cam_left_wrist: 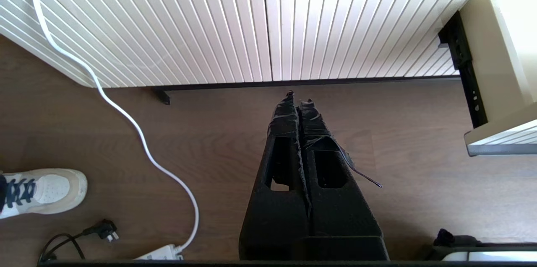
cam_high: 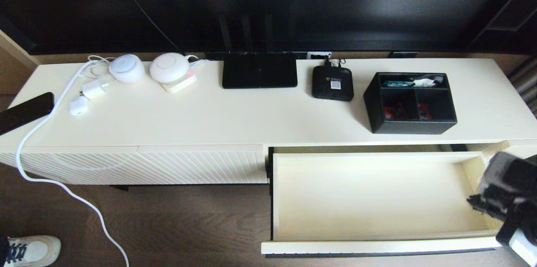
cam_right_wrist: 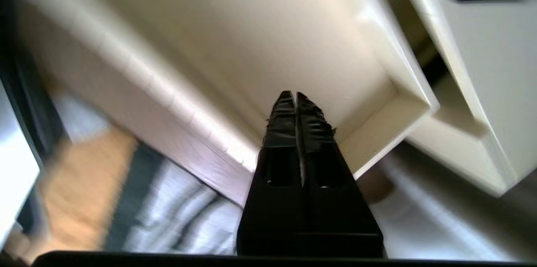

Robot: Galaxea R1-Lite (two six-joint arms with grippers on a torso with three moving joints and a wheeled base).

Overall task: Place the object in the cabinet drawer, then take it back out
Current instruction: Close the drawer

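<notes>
Currently the black organizer box sits on the cream cabinet top in the upper right of the head view, just behind the pulled-out cabinet drawer, with red items in its two front compartments. That drawer fills the lower right of the frame, its smooth cream interior bare. At the drawer's right end, the right gripper hangs over the near right corner, its black fingers pressed together and holding nothing; in the head view it shows as a dark blurred mass at the right edge. Seen from its own wrist camera, the left gripper is likewise closed and empty, low over the brown wood floor in front of the diagonally ribbed cabinet front. A flat black router and a small set-top box lie left of the organizer, near the frame's centre
</notes>
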